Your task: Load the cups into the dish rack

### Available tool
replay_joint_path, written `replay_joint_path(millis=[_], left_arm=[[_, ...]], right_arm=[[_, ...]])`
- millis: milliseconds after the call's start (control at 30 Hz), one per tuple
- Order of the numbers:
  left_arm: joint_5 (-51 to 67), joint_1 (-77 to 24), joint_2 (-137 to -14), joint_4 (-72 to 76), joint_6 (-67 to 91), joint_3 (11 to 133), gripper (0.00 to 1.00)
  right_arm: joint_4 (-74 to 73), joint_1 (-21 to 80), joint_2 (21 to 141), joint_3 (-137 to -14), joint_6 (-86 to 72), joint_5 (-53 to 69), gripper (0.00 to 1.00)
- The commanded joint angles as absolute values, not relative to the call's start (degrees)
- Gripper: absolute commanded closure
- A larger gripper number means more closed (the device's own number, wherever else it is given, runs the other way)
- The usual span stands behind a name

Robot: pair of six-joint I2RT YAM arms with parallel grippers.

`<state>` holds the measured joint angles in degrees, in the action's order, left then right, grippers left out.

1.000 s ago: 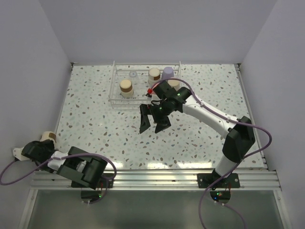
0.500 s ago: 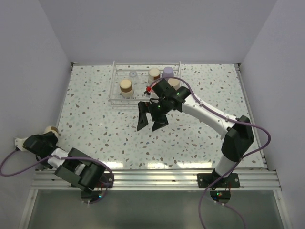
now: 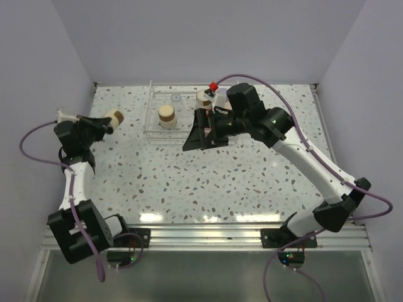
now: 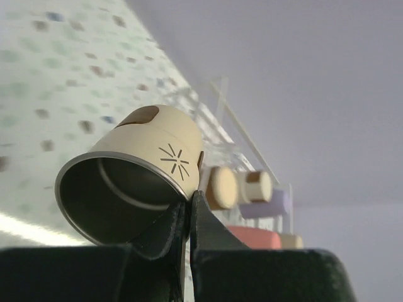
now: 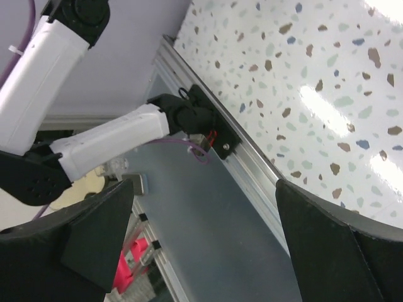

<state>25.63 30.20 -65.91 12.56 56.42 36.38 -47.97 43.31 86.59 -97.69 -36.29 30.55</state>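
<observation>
While pinched by left hand (image 4: 188, 200), cup (image 4: 143, 158), tilted sideways

Lab cell: white-walled terrazzo table (image 3: 189, 182)

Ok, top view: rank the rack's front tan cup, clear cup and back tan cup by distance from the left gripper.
1. Front tan cup: left side of the dish rack.
2. Clear cup: just behind it.
3. Back tan cup: farther right, mid-rack.

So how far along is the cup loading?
Done: tan-based cup, clear cup, lavender cup and red-pink cup sit in the dish rack. In hand: left jaws pinch a silvery-rimmed cup, left of the rack. Left: rack it; right jaws open, empty.
</observation>
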Motion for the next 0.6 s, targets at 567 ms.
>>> replay_joint_path(millis=[567], left_arm=[[49.5, 6.9, -59.8, 8.0, 58.7, 59.6, 1.0]], right_arm=[[-36.7, 41.3, 96.1, -112.7, -42.3, 30.9, 0.02]])
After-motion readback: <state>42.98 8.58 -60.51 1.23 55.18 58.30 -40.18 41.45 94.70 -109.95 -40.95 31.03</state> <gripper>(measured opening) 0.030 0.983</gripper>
